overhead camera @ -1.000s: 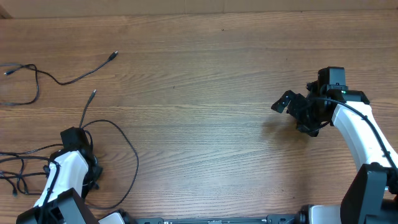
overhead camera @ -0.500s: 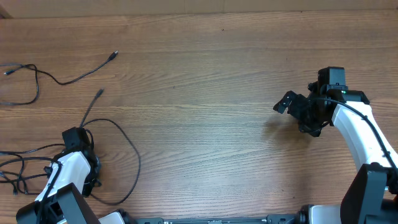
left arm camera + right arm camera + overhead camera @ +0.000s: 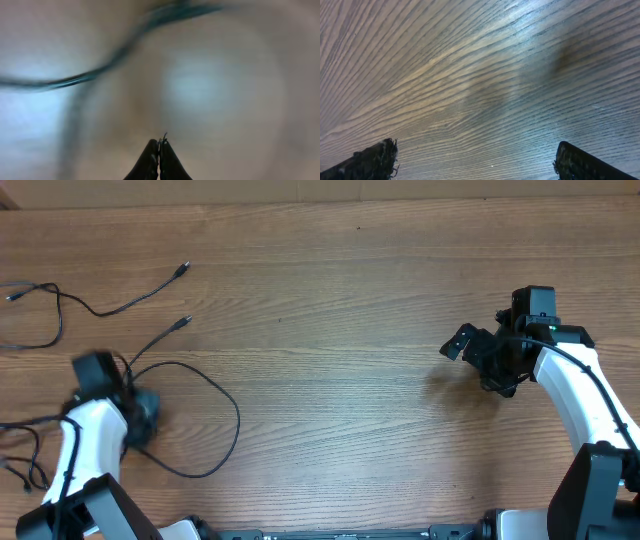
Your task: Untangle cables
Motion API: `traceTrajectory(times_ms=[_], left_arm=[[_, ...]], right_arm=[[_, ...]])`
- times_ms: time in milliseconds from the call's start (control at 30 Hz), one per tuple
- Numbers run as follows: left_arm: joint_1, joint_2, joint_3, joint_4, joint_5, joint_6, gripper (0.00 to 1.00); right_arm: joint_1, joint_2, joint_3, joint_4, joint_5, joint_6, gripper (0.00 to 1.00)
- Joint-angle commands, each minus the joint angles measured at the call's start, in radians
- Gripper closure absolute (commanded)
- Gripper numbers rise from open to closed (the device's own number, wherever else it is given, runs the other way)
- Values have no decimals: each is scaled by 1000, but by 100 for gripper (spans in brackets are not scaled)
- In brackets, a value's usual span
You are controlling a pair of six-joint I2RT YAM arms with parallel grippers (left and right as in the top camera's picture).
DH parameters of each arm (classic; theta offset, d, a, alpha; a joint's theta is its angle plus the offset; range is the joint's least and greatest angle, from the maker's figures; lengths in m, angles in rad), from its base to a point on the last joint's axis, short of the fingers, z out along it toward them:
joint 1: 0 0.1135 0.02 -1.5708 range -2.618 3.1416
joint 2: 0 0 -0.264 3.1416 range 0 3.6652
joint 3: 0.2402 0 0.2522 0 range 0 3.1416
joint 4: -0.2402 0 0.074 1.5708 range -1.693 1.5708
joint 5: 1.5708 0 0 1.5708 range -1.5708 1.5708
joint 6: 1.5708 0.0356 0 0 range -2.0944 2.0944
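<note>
Several thin black cables lie at the table's left. One cable (image 3: 232,423) loops wide to the right of my left arm, and its plug (image 3: 185,321) points up and right. My left gripper (image 3: 140,418) is blurred and shut near this cable; the left wrist view shows the left gripper (image 3: 160,144) pinched tight with a thin sliver at the tip, and a blurred cable (image 3: 100,71) crossing above. A separate cable (image 3: 100,310) lies at the far left. More cables sit in a tangle (image 3: 22,452) by the left edge. My right gripper (image 3: 478,365) (image 3: 477,161) hangs open over bare wood.
The wooden table (image 3: 330,330) runs across the whole view, with its far edge along the top. Both white arms come in from the near edge, the right arm (image 3: 575,395) along the right side.
My left gripper closed, then swung toward the far edge. The looped cable moved too: the loop spread to the right and its plug end slid right. The right arm held still.
</note>
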Motion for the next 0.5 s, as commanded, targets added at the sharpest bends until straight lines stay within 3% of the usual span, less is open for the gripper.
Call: traceTrajectory(times_ms=[0, 133, 167, 267, 333, 367, 467], left_arm=[[-4, -5, 173, 10, 169, -15, 96], [-4, -5, 250, 60, 61, -4, 96], [-3, -5, 250, 62, 55, 16, 92], [-5, -4, 250, -25, 64, 101, 43], [-7, -4, 249, -113, 49, 141, 20], [-7, -4, 247, -162, 27, 159, 15], [-6, -4, 227, -289, -51, 158, 18]], right_arm=[[5, -4, -3, -3, 6, 4, 0], [5, -4, -3, -8, 6, 4, 0], [5, -4, -3, -8, 6, 4, 0], [5, -4, -3, -8, 6, 4, 0], [5, -4, -3, -7, 6, 4, 0], [5, -4, -3, -6, 6, 4, 0], [5, -4, -3, 2, 7, 3, 0]])
